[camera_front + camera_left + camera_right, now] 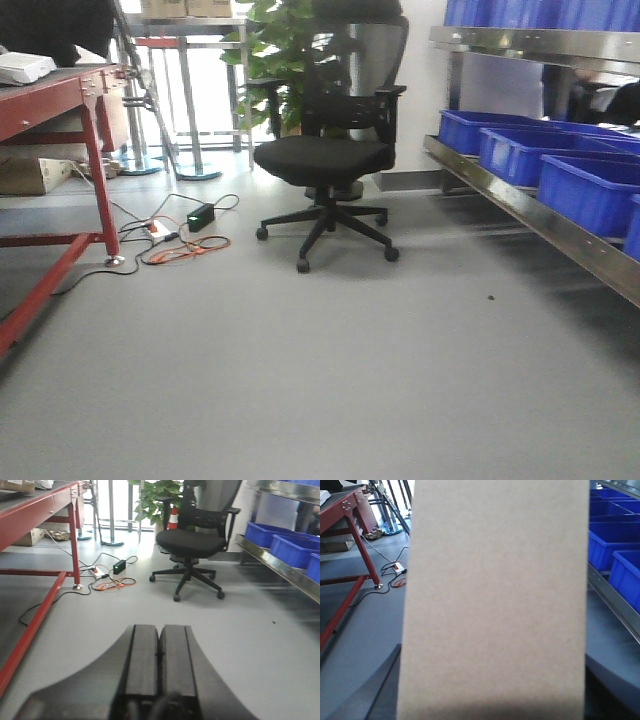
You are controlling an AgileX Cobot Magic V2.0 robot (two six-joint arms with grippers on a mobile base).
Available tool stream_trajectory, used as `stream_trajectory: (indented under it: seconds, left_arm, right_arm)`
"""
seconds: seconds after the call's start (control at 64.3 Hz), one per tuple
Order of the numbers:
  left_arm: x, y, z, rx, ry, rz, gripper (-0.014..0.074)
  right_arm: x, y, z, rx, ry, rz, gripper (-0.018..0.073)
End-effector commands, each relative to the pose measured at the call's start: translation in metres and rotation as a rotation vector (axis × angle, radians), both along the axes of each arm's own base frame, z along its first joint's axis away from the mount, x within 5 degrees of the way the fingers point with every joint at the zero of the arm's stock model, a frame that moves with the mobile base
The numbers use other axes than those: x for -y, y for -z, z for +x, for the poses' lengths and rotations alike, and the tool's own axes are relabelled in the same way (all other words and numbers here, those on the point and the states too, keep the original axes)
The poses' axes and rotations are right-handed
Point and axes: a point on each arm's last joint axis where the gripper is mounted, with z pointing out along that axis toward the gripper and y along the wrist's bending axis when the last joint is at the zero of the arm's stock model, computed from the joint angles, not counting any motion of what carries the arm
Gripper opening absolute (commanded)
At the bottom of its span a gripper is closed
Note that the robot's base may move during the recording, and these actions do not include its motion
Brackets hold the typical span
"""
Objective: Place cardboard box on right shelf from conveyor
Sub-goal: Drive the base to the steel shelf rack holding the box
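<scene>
At the far left of the front view, a red workbench (60,100) carries a white object (22,67) on its top, with a flat tan carton (30,175) on the floor beneath it; whether that carton holds anything cannot be told. Beside the bench leg, a tangle of cables (180,245) and a black power adapter (200,216) lie on the grey floor (330,380). A black office chair (325,160) stands mid-room in front of a leafy plant (280,50).

Along the right wall runs the right shelf (540,215), its shiny steel lip slanting toward the camera. A row of blue bins (590,190) sits on it, side by side; the low angle hides their insides. More blue bins stand on the upper shelf (530,42).

Seen from the left wrist, the left gripper (160,630) hangs above the floor with its two black fingers (142,655) pressed together and nothing between them.

Seen from the right wrist, the cardboard box (495,605) fills the middle of the frame, upright, plain tan and clear of the floor, clamped in the right gripper (492,707). The carton hides the fingertips; only the gripper's dark flanks show at the lower corners. The box stands left of the shelf and its blue bins, not on it.
</scene>
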Motion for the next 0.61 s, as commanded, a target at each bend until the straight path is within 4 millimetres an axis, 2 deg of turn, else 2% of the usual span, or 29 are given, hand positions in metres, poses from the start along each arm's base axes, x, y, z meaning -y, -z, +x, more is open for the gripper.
stream_trajectory:
  seconds: [0.0, 0.591]
  left_arm:
    - [-0.0007, -0.0093, -0.0012, 0.099, -0.006, -0.017, -0.0119]
    - [-0.0007, -0.0093, -0.0012, 0.099, -0.006, -0.017, -0.0119]
  right_arm:
    - [-0.0007, -0.0166, 0.0003, 0.116, -0.009, -0.011, 0.0161]
    - [-0.0007, -0.0166, 0.0003, 0.116, -0.009, -0.011, 0.0161]
